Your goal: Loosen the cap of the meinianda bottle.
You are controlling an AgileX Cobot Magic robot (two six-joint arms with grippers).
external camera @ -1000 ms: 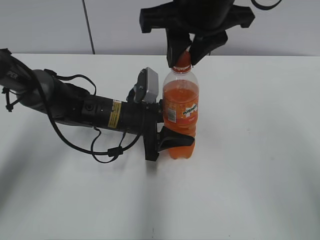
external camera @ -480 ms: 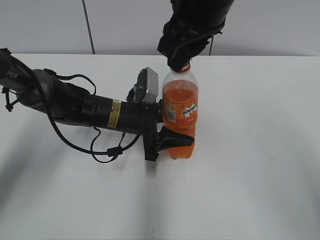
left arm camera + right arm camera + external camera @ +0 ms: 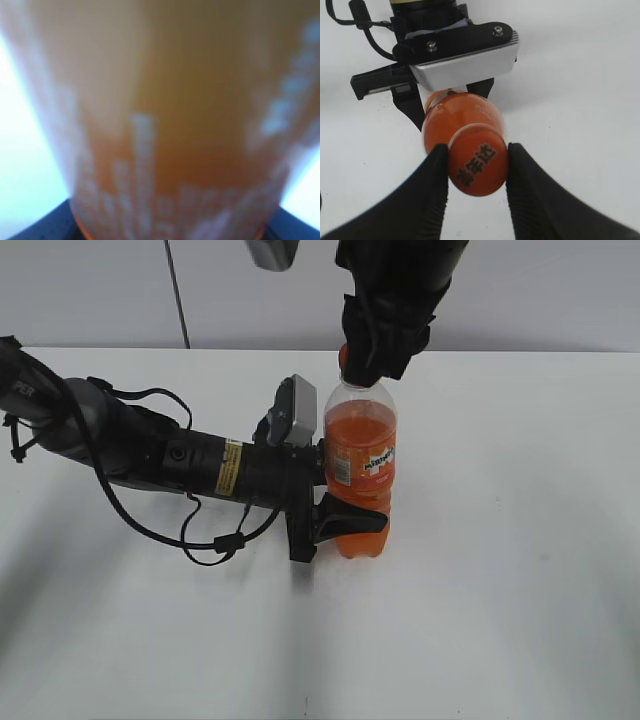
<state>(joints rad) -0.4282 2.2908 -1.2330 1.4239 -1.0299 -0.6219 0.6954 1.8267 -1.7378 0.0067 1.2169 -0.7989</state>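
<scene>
Two-arm cap-loosening arrangement. The tall clear plastic meinianda bottle of orange liquid (image 3: 361,472) stands upright near the middle of the white desk (image 3: 520,570). The left gripper (image 3: 335,502), reaching in horizontally from the left, has its jaws clamped on the bottle's lower body, below the orange label; this grip appears intended to anchor the bottle so that it cannot spin or tip while torque is applied above. The left wrist view is filled by a blurred orange surface, consistent with the camera sitting close against the bottle. The right gripper (image 3: 476,167) descends from above, its two black ribbed fingers (image 3: 432,192) pressed against opposite sides of the small round orange plastic screw cap (image 3: 478,165), whose top bears dark printed characters. With the cap held and the body braced, rotating the right wrist is judged the step in hand.
</scene>
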